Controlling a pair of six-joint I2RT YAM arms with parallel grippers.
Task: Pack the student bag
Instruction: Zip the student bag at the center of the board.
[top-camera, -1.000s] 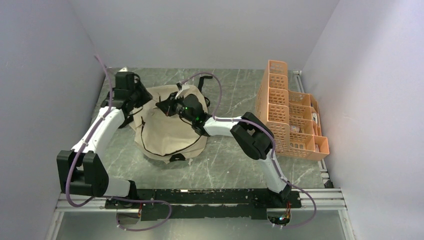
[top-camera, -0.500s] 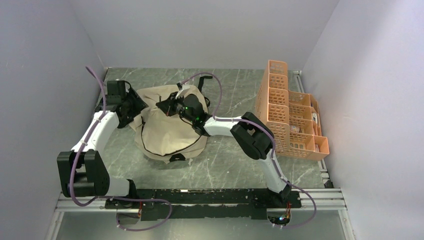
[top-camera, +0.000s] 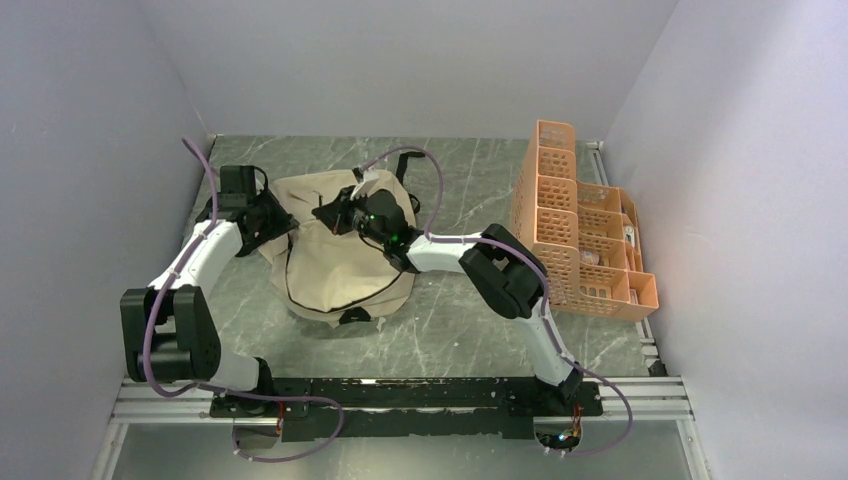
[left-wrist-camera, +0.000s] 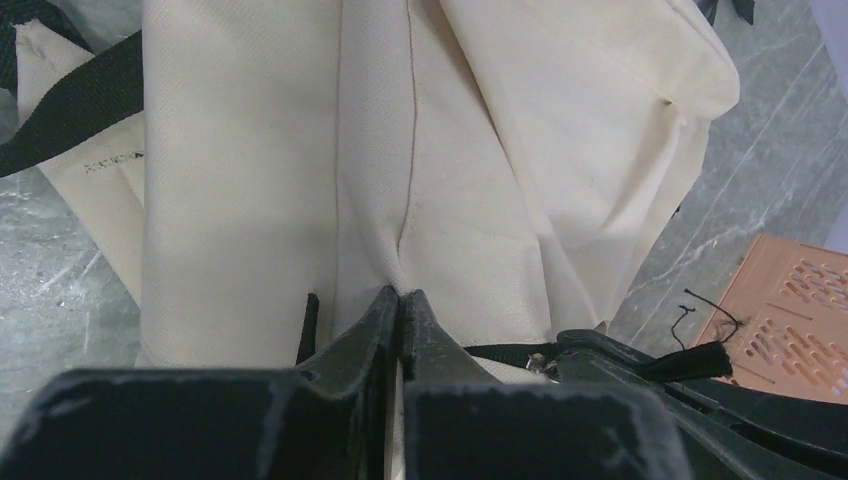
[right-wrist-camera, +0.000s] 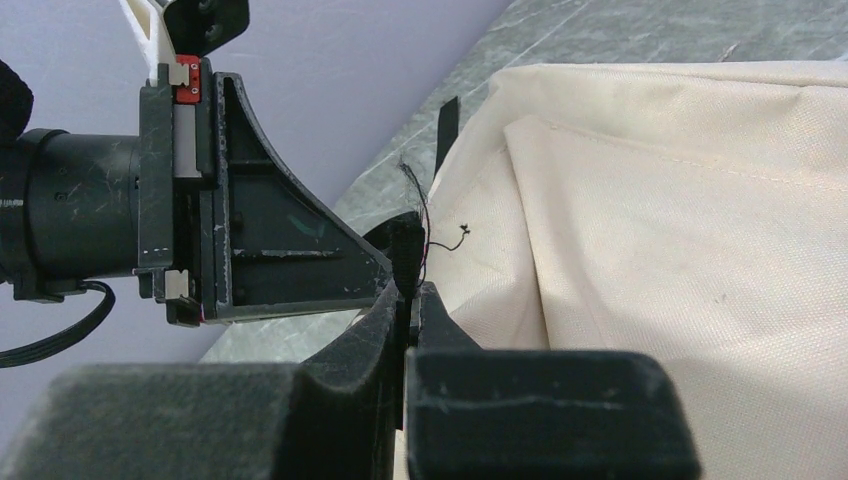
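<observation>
left of centre on the table (top-camera: 470, 330), the beige bag (top-camera: 340, 262) lies crumpled with black straps (left-wrist-camera: 70, 110). left gripper (left-wrist-camera: 400, 300) is clamped on its cloth; right gripper (right-wrist-camera: 408, 288) pinches its black tab (right-wrist-camera: 405, 248).

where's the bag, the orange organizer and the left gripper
bag (top-camera: 335, 265): top view, middle of its beige front
organizer (top-camera: 548, 215): top view, its perforated side wall
left gripper (left-wrist-camera: 401, 300): left wrist view, fingertips meeting on bag fabric

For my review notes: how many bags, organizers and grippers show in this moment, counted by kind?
student bag: 1
orange organizer: 1
grippers: 2, the left gripper and the right gripper, both shut on the bag
Total: 4
</observation>
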